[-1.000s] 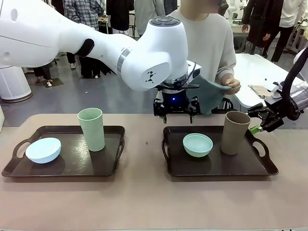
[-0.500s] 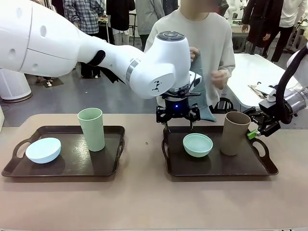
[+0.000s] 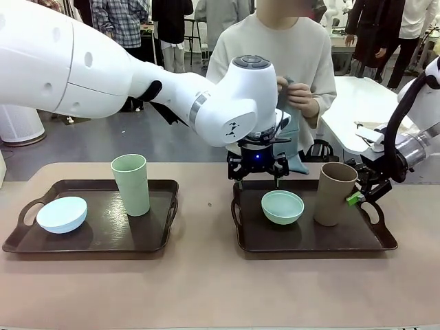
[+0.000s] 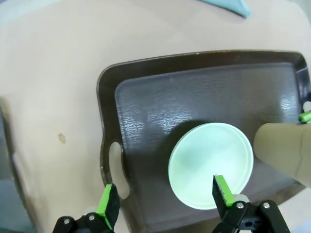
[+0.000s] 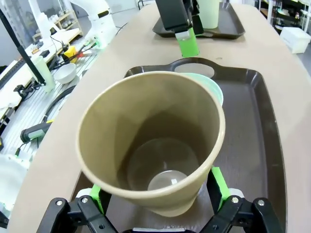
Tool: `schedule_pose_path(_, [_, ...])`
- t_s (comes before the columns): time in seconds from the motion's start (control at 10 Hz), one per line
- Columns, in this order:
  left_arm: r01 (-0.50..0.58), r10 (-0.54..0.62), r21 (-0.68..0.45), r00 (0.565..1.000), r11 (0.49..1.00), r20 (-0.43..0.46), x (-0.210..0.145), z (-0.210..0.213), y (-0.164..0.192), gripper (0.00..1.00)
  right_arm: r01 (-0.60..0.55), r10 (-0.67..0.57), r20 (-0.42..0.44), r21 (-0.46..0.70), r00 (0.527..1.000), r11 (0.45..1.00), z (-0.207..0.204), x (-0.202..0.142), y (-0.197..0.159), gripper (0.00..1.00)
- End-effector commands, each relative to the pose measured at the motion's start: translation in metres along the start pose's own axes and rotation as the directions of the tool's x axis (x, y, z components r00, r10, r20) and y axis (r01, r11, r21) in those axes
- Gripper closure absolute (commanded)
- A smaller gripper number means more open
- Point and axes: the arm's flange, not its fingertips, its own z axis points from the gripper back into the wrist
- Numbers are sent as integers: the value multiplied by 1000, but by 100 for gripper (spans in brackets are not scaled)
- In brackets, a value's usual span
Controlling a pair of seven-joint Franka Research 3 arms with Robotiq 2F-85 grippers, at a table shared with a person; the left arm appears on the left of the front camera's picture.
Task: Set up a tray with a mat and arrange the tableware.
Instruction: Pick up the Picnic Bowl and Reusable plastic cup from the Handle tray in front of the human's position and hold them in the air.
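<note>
Two dark trays lie on the table. The left tray (image 3: 165, 199) holds a pale blue bowl (image 3: 62, 214) and a pale green cup (image 3: 130, 184). On the right tray (image 3: 309, 237) sit a mint green bowl (image 3: 282, 206) and a tan cup (image 3: 335, 192). My left gripper (image 3: 258, 179) hangs open just above and behind the mint bowl (image 4: 211, 165), with nothing between its fingers (image 4: 108, 201). My right gripper (image 5: 156, 194) is open, its green pads (image 5: 218, 187) on either side of the tan cup (image 5: 150, 141). The person holds up a teal mat (image 3: 292, 141).
The person stands at the far edge, both hands on the mat above the right tray's back rim. My left arm crosses over the middle of the table. A white side table (image 3: 364, 103) stands at the right. The front strip of the table is bare.
My right gripper has moved left until its fingers are around the tan cup. My left gripper has come lower over the mint bowl. The person has lifted the mat higher.
</note>
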Motion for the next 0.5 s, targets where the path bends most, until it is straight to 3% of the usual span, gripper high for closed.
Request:
schedule_pose_path(0.0, [-24,24,30,1000,999,10,1,-5,-10,0,-19,20,13,-8,1000,1000,-11,-8,-14,0])
schedule_pose_path(0.4, [-24,25,37,1000,999,-10,1,-20,-12,0,27,-26,-28,20,999,999,-29,-12,-29,0])
